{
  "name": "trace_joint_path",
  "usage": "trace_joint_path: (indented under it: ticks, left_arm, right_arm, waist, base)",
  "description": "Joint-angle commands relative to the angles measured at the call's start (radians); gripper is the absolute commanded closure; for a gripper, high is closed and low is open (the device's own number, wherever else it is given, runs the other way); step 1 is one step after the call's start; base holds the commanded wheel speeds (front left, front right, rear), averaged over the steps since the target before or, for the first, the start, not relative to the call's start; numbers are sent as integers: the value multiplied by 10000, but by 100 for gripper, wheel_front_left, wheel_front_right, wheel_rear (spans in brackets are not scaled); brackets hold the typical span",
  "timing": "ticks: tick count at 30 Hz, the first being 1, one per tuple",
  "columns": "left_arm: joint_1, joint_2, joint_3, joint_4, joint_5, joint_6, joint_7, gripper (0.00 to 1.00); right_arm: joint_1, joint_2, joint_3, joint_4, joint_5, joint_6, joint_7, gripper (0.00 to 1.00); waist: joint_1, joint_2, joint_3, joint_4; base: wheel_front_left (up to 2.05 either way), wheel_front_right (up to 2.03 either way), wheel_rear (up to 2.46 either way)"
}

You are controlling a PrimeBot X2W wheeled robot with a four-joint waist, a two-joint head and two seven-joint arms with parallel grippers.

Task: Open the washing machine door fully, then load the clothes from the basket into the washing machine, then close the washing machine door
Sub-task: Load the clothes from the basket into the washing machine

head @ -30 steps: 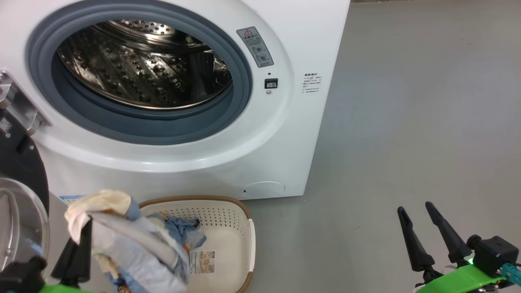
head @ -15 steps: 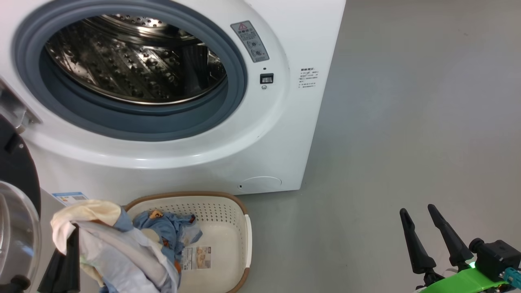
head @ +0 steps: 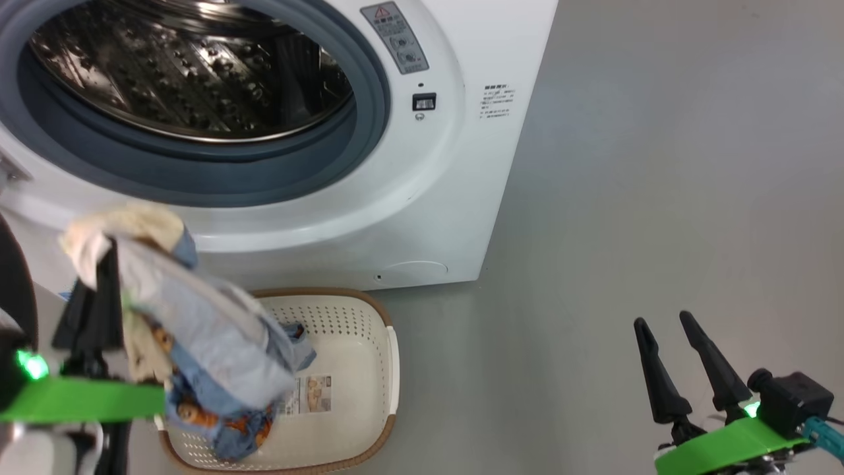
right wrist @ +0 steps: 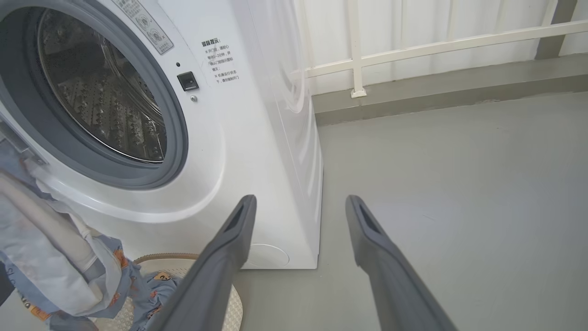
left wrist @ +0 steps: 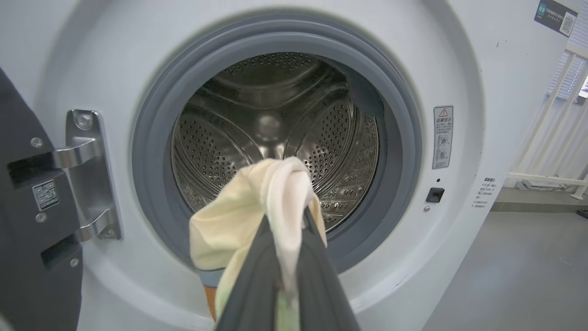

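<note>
We have the clothes bunched in our left pincer, which is clamped on the cream end, and they hang at eight o'clock above the basket. The drum mouth gapes at eleven o'clock, the door swung aside. The risk: that dangling blue tail (it trails low) could snag the grey gasket, or the bundle could slip free short of the opening. At four o'clock our right pincer is spread and empty.
</note>
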Motion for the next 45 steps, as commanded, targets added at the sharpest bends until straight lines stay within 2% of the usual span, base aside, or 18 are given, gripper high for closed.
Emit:
trace_joint_path:
  ticks: [1,7,12,14,22,34,40,45]
  left_arm:
    - [-513,396,330,-208,-25,-23,-36,100]
    - [-2565,639,-142,333,-136,-29,79,100]
    - [-4209,878,-714,1338,-371,-30,84,100]
    - [-5014,1020,-1142,2220,-510,-31,62,100]
    - [-6593,1302,-2213,5113,-930,-31,-58,100]
    - [-8569,1630,-3836,8290,-2056,-32,179,100]
    - [-9587,1901,-4336,9151,-2204,-32,45,100]
    - [-10350,2070,-4420,9158,-2015,-32,-117,100]
  right_arm:
    - [-280,-52,245,-268,-72,16,-48,0]
    - [-564,155,310,-311,-169,16,-48,0]
    - [-782,305,420,-358,-221,16,-48,0]
    - [-919,411,507,-378,-255,16,-48,0]
    - [-1241,693,871,-372,-331,16,-48,0]
    - [-1618,923,1265,-428,-410,16,-48,0]
    - [-1765,990,1464,-456,-401,16,-48,0]
    - [-1852,1013,1505,-511,-388,16,-48,0]
  waist:
    - [0,-1,139,-59]
    - [0,-1,507,-234]
    - [0,-1,873,-465]
    - [0,-1,1104,-644]
    - [0,-1,1655,-1207]
    - [0,-1,2362,-1792]
    - [0,-1,2646,-2057]
    - [0,-1,2887,-2154]
  base:
    - [0,0,0]
    - [0,0,0]
    - [0,0,0]
    - [0,0,0]
    - [0,0,0]
    - [0,0,0]
    - [0,0,0]
    - [0,0,0]
